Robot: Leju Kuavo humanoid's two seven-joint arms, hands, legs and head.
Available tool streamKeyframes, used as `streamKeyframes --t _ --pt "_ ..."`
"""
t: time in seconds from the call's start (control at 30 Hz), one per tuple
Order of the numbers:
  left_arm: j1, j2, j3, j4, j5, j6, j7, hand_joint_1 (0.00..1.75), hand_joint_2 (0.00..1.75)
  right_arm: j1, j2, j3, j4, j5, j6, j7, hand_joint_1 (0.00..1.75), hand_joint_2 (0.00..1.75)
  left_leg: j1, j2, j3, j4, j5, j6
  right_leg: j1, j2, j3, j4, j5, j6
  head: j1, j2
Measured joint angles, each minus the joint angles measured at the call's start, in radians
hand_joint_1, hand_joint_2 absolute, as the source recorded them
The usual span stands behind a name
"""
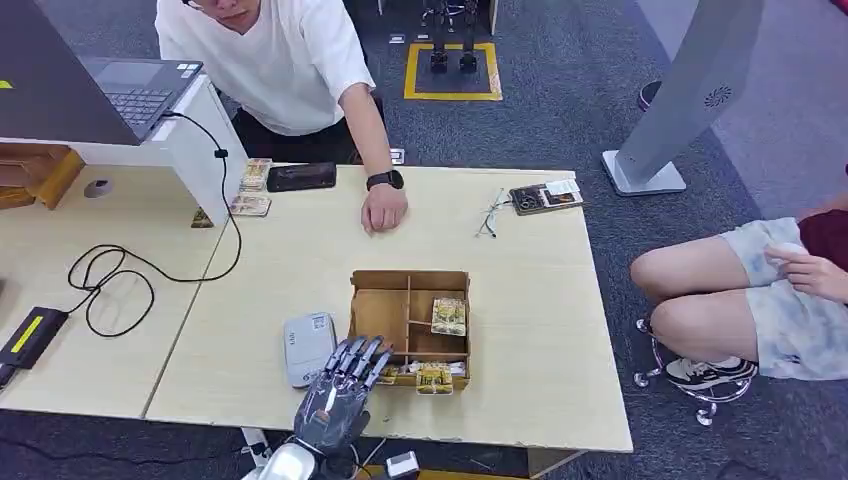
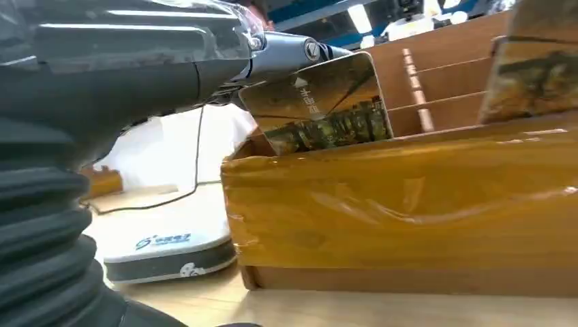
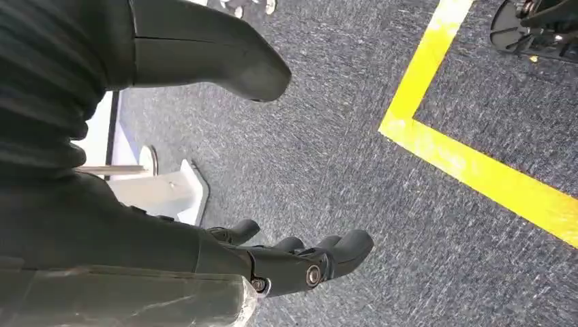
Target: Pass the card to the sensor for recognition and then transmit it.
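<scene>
I judge my left hand (image 1: 340, 390), fingers outstretched at the wooden tray's (image 1: 360, 300) near-left corner, touches but no longer clamps the card (image 2: 320, 109) leaning there, so I should draw back and leave it in the tray; right hand (image 3: 300, 262) hangs empty, fingers loosely curled.
</scene>
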Motion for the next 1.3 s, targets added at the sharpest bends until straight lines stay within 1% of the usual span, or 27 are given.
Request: streamKeyframes --t 0.07,0.17,0.3,0.5,0.6,0.7,0.97,1.17,1.23,1.3 --pt "0.001 0.002 0.000 0.000 -0.006 0.010 0.010 0.00 1.75 0.000 0.000 -0.002 0.000 0.000 -0.001 0.000 0.00 1.75 0.000 0.000 0.000 0.000 0.000 0.000 0.000 0.000 0.000 0.000 0.000 0.000 0.000 0.000" --pt "0.006 0.002 0.000 -0.002 -0.021 0.043 0.025 0.00 1.75 0.000 0.000 -0.007 0.000 0.002 -0.003 0.000 0.00 1.75 0.000 0.000 0.000 0.000 0.000 0.000 0.000 0.000 0.000 0.000 0.000 0.000 0.000 0.000" --pt "0.009 0.002 0.000 -0.006 -0.033 0.059 0.027 0.00 1.75 0.000 0.000 -0.010 0.000 0.002 -0.003 0.000 0.00 1.75 0.000 0.000 0.000 0.000 0.000 0.000 0.000 0.000 0.000 0.000 0.000 0.000 0.000 0.000" --pt "0.029 0.001 0.001 -0.027 -0.058 0.155 0.031 0.00 1.75 0.001 0.000 -0.014 0.000 0.018 -0.004 0.000 0.00 1.75 0.000 0.000 0.000 0.000 0.000 0.000 0.000 0.000 0.000 0.000 0.000 0.000 0.000 0.000" --pt "0.031 0.005 0.001 -0.047 -0.059 0.213 0.064 0.00 1.75 0.001 0.000 -0.015 0.000 0.019 -0.004 0.000 0.00 1.75 0.000 0.000 0.000 0.000 0.000 0.000 0.000 0.000 0.000 0.000 0.000 0.000 0.000 0.000" --pt "0.031 0.016 0.001 -0.069 -0.059 0.215 0.092 0.00 1.75 0.001 0.000 -0.016 0.000 0.020 -0.005 0.000 0.00 1.75 0.000 0.000 0.000 0.000 0.000 0.000 0.000 0.000 0.000 0.000 0.000 0.000 0.000 0.000" --pt "0.029 0.031 0.000 -0.093 -0.059 0.215 0.123 0.00 1.75 0.001 0.000 -0.016 0.000 0.034 -0.006 0.002 0.00 1.75 0.000 0.000 0.000 0.000 0.000 0.000 0.000 0.000 0.000 0.000 0.000 0.000 0.000 0.000" --pt "0.029 0.035 -0.007 -0.092 -0.060 0.213 0.125 0.00 1.75 0.001 0.000 -0.017 -0.002 0.035 -0.006 0.002 0.00 1.75 0.000 0.000 0.000 0.000 0.000 0.000 0.000 0.000 0.000 0.000 0.000 0.000 0.000 0.000" --pt "0.029 0.035 -0.010 -0.090 -0.060 0.204 0.116 0.00 1.75 0.001 0.000 -0.017 -0.002 0.035 -0.006 0.002 0.00 1.75 0.000 0.000 0.000 0.000 0.000 0.000 0.000 0.000 0.000 0.000 0.000 0.000 0.000 0.000" --pt "0.029 0.035 -0.011 -0.085 -0.060 0.190 0.095 0.00 1.75 0.001 0.000 -0.018 -0.002 0.037 -0.006 0.002 0.00 1.75 0.000 0.000 0.000 0.000 0.000 0.000 0.000 0.000 0.000 0.000 0.000 0.000 0.000 0.000"
